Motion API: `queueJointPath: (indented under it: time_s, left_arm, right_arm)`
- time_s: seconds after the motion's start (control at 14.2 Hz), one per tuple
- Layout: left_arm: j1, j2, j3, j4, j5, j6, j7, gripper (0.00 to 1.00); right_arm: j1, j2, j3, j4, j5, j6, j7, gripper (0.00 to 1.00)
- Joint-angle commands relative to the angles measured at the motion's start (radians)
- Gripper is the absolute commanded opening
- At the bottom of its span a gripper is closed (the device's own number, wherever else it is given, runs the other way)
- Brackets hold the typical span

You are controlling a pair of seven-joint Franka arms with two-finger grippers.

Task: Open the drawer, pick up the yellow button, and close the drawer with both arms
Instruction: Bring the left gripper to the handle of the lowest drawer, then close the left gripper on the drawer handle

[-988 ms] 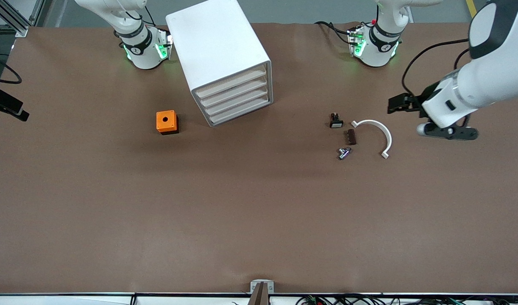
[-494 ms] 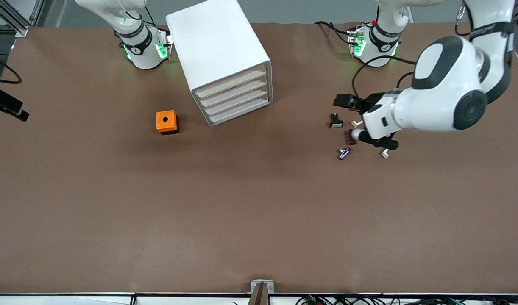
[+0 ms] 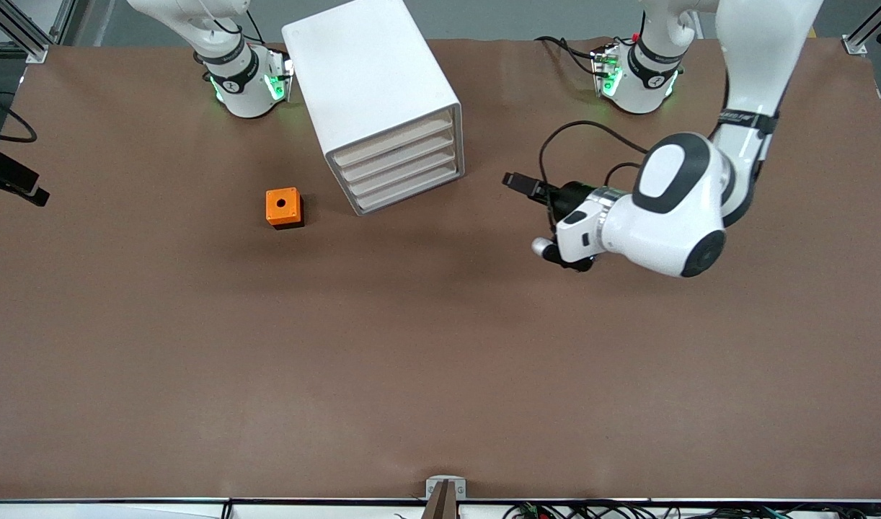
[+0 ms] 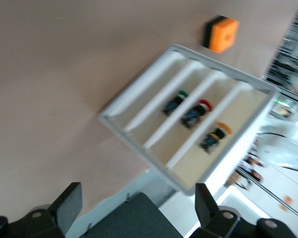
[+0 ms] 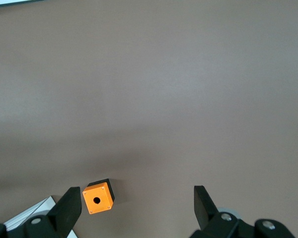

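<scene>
The white drawer cabinet (image 3: 383, 108) stands near the right arm's base, with all its drawers shut. In the left wrist view I see into the cabinet (image 4: 188, 114) from the front. The button (image 4: 216, 136) with the orange cap lies in the uppermost drawer. A red-capped button (image 4: 197, 111) and a green-capped button (image 4: 175, 102) lie in the drawers below it. My left gripper (image 4: 138, 194) is open and empty. In the front view it (image 3: 549, 209) hangs over the table, pointing at the cabinet's drawer fronts with a gap between. My right gripper (image 5: 136, 198) is open and empty, high over the orange box (image 5: 98, 197).
The orange cube box (image 3: 283, 207) with a round hole sits beside the cabinet, toward the right arm's end. The left arm (image 3: 671, 209) covers the spot where the small parts lay. A cabinet corner (image 5: 30, 215) shows in the right wrist view.
The left arm has swung from its end of the table toward the cabinet. It now hides the small parts and the white curved piece. Cabinet and orange box have not moved.
</scene>
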Motion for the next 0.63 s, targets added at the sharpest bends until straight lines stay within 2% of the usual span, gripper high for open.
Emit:
queueJointPath:
  time_s: [0.0, 0.28, 0.56]
  left_arm:
    - [-0.028, 0.076, -0.007, 0.014, -0.119, 0.012, 0.107, 1.0]
    - [-0.057, 0.171, -0.009, 0.004, -0.225, 0.013, 0.283, 1.0]
    - [-0.127, 0.185, -0.009, -0.073, -0.371, 0.108, 0.432, 1.0]
  right_arm:
    - [-0.014, 0.007, 0.012, 0.02, -0.013, -0.008, -0.007, 1.0]
    - [-0.015, 0.009, 0.012, 0.02, -0.014, -0.008, -0.007, 1.0]
    - [-0.02, 0.007, 0.01, 0.02, -0.016, -0.008, -0.01, 1.0]
